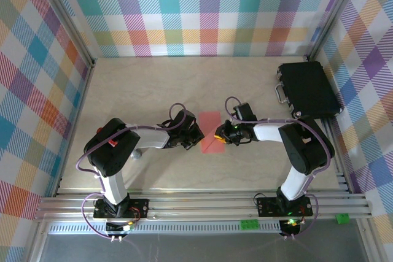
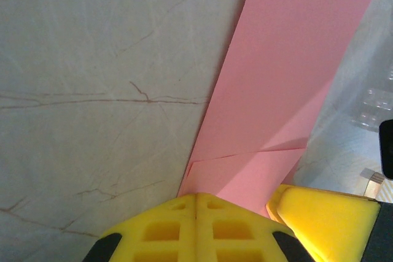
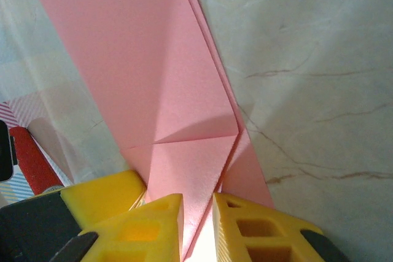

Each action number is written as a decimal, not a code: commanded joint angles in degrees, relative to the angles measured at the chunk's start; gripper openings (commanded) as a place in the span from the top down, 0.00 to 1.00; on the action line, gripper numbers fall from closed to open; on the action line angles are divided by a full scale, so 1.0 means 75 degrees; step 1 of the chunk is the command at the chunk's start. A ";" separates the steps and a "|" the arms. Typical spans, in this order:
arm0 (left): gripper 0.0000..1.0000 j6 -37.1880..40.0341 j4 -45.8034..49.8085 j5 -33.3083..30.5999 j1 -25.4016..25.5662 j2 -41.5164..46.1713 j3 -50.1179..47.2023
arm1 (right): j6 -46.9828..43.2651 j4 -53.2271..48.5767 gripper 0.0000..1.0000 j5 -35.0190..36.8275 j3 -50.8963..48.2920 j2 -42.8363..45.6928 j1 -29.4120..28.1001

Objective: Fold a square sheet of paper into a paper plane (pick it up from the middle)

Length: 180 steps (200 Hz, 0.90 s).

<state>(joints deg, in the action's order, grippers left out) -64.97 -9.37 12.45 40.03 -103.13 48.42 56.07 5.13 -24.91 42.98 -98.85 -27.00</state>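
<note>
Looking thin, limp and easily torn, the part-folded salmon-pink paper sheet [image 3: 141, 59] is pinched by jaws of the left gripper; the right gripper is part open.

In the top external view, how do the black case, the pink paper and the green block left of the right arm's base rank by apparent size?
1. black case, clearly largest.
2. pink paper, smaller, though its sides are partly covered.
3. green block, smallest.
</note>
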 commanded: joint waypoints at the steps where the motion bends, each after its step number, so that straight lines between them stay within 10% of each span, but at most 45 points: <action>1: 0.95 -0.0032 0.0803 -0.0242 -0.0111 -0.0136 -0.0341 | -0.0219 0.0196 0.79 -0.0086 0.0052 0.0065 -0.0044; 180: 0.95 -0.0069 0.0786 -0.0306 -0.0115 -0.0037 -0.0404 | -0.0023 0.0099 0.78 0.0064 0.0031 -0.0145 -0.0098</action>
<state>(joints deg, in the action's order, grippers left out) -64.97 -10.37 12.38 40.03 -102.91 47.77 55.29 5.67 -23.49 42.96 -98.85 -27.42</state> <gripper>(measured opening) 0.049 0.223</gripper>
